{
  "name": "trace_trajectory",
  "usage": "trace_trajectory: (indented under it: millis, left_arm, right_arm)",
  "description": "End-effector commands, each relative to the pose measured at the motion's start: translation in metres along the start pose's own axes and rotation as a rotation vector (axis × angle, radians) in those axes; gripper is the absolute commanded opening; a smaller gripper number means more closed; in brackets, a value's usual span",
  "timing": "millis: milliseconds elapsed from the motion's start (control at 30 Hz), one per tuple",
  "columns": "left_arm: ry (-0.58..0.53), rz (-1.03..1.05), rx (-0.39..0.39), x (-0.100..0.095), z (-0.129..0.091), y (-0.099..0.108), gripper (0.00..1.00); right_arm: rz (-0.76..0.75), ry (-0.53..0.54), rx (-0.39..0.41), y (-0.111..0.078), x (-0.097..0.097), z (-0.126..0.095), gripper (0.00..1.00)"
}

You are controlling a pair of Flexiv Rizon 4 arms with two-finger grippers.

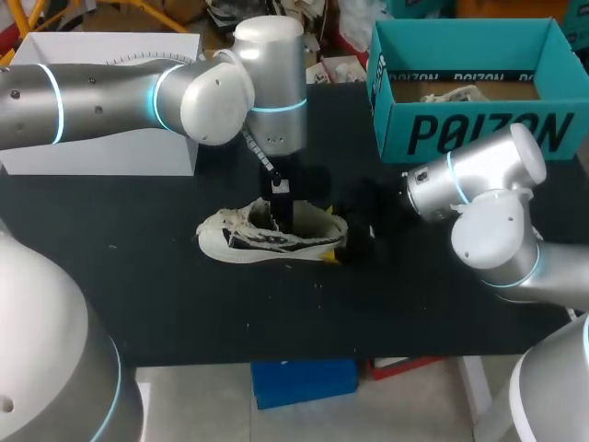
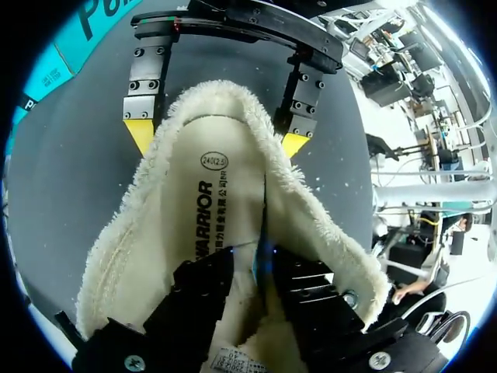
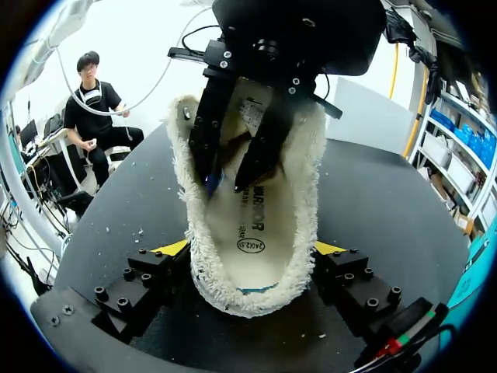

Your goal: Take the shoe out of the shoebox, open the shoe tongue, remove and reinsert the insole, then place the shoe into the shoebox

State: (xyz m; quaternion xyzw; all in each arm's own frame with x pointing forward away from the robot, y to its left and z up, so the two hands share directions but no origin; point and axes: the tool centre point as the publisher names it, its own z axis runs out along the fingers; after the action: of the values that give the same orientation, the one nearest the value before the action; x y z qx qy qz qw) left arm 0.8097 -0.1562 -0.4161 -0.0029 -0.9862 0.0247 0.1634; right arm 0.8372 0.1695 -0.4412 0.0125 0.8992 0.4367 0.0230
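The cream shoe [image 1: 241, 241] with a fleece lining lies on its sole in the middle of the black table, heel toward my right arm. My left gripper [image 1: 281, 219] points straight down into the shoe's mouth. In the right wrist view its black fingers [image 3: 208, 148] stand a little apart over the printed insole [image 3: 255, 229], which lies flat inside. My right gripper [image 3: 250, 249] straddles the heel, with one yellow tip against each side of the shoe [image 3: 311, 155]. The left wrist view shows the same hold: right gripper [image 2: 216, 138] around the heel, insole [image 2: 213, 194] ahead of my left gripper [image 2: 261, 260].
The open teal shoebox [image 1: 479, 133] stands at the back right with another shoe inside. A white box [image 1: 101, 152] sits at the back left under my left arm. The table's front edge [image 1: 276, 354] runs well below the shoe.
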Motion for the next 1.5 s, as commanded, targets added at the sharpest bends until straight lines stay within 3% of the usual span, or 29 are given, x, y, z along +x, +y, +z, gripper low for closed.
trace_trajectory:
  millis: [33, 200, 500, 833, 1033, 1300, 1500]
  left_arm:
    - [-0.043, -0.009, -0.006, 0.013, 0.01, 0.002, 0.76]
    - [-0.103, -0.04, -0.045, 0.012, 0.016, 0.004, 0.6]
    - [-0.184, -0.076, -0.067, 0.008, 0.021, 0.01, 0.44]
    - [-0.308, -0.109, -0.112, -0.004, 0.024, 0.016, 0.4]
    - [-0.482, -0.13, -0.17, -0.005, 0.026, 0.016, 0.36]
    - [-0.575, -0.128, -0.184, -0.007, 0.03, 0.019, 0.35]
    - [-0.654, -0.146, -0.152, -0.01, 0.03, 0.023, 0.33]
  right_arm:
    - [0.002, -0.001, 0.001, 0.0, -0.001, 0.001, 0.0]
    - [0.002, -0.001, 0.001, 0.0, -0.001, 0.001, 0.0]
    - [0.002, -0.001, 0.001, 0.0, -0.001, 0.001, 0.0]
    - [0.002, -0.001, 0.001, 0.0, -0.001, 0.001, 0.0]
    - [0.002, -0.001, 0.001, 0.0, -0.001, 0.001, 0.0]
    - [0.002, -0.001, 0.001, 0.0, -0.001, 0.001, 0.0]
    - [0.002, -0.001, 0.001, 0.0, -0.001, 0.001, 0.0]
